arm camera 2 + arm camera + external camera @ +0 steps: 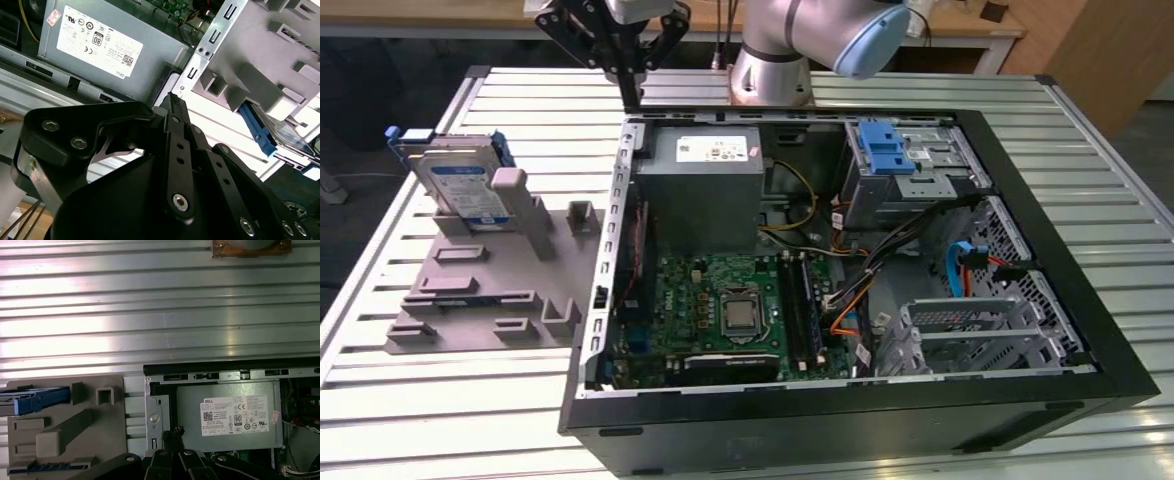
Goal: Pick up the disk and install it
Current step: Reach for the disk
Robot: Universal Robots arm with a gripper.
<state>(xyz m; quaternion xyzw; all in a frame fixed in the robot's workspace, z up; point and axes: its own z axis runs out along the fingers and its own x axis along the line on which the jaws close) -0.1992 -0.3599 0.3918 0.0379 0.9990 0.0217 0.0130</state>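
Closest lies the open PC case [854, 420]. From the exterior view's left: the disk [460, 180] stands on edge in a grey holder [480, 290] beside the case; the gripper [630, 98], fingers pressed together and empty, hangs over the case's far corner, near the power supply [700, 200].

The arm [781, 45] bends over at the exterior view's top, its gripper [631, 98] hanging pointed straight down, fingers [175, 107] pressed together, no gap between.
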